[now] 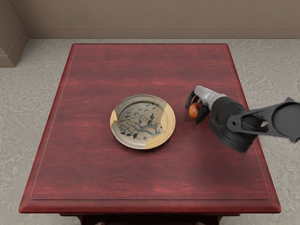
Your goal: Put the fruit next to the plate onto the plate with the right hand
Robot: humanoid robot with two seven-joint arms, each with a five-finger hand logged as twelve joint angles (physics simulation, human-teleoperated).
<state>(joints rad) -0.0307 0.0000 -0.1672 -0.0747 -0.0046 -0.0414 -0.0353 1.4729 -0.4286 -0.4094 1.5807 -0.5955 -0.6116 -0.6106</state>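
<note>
A round tan plate (121, 114) with a dark blue drawing sits in the middle of the red wooden table. To its right, a small orange-red fruit (193, 110) shows between the dark fingers of my right hand (196, 108). The right arm comes in from the picture's right edge and the hand is curled around the fruit, a short gap away from the plate's right rim. Whether the fruit still touches the table I cannot tell. The left arm is out of view.
The red table (93, 173) has a raised lip around its top and stands on a grey speckled floor. A beige wall corner shows at the far left.
</note>
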